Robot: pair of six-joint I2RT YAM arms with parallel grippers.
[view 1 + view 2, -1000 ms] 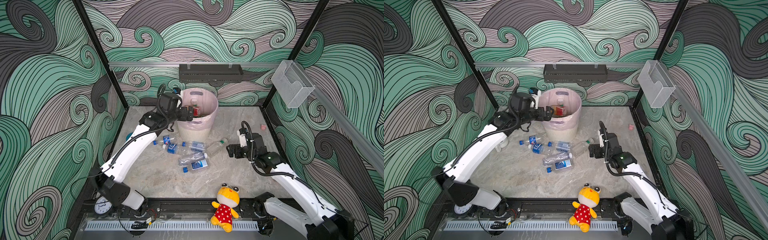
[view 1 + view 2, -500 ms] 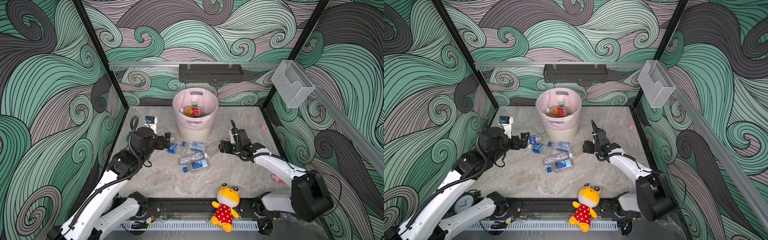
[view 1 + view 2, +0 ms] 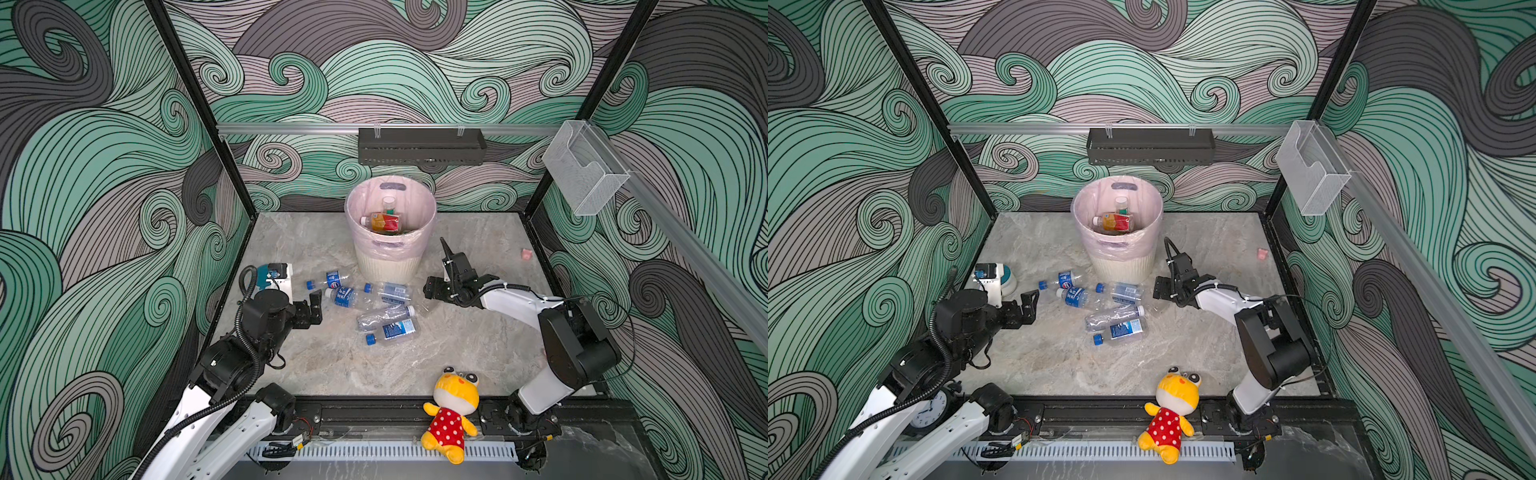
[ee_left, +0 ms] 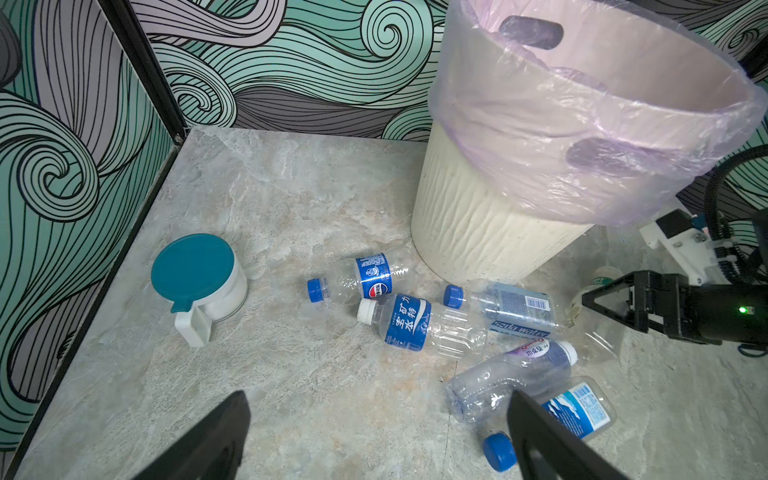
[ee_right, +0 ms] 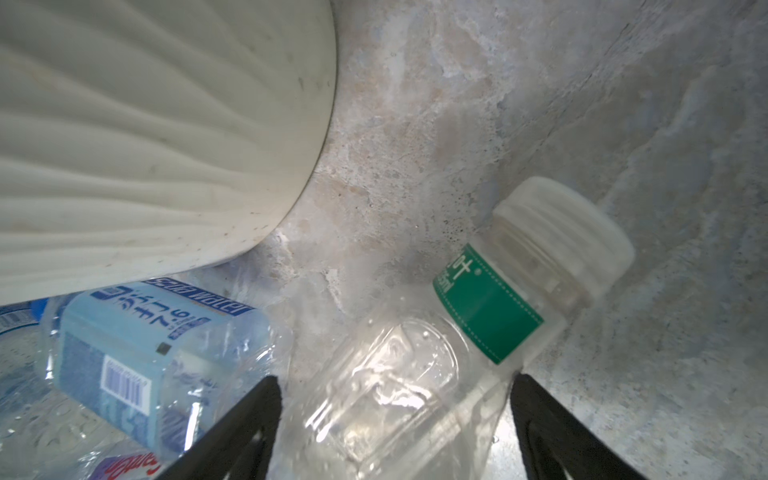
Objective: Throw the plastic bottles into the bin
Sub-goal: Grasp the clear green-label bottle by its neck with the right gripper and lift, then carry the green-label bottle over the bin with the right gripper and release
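Right gripper (image 5: 392,378) straddling green-label bottle (image 5: 457,332) lying on floor (image 3: 478,249) beside bin (image 3: 390,266); clamp unconfirmable; left gripper (image 4: 376,395) hanging wide open, empty, near blue-label bottles (image 4: 409,322); risk: slick thin body squirting out sideways, or jaws dragging neighbouring soda-water bottle (image 5: 145,345); lift clipping bin rim.

The ribbed bin (image 3: 388,268) is cream, its liner (image 3: 390,246) pink. Clear bottles (image 3: 345,297) carry blue labels. Green and grey swirls cover the walls (image 3: 83,174).
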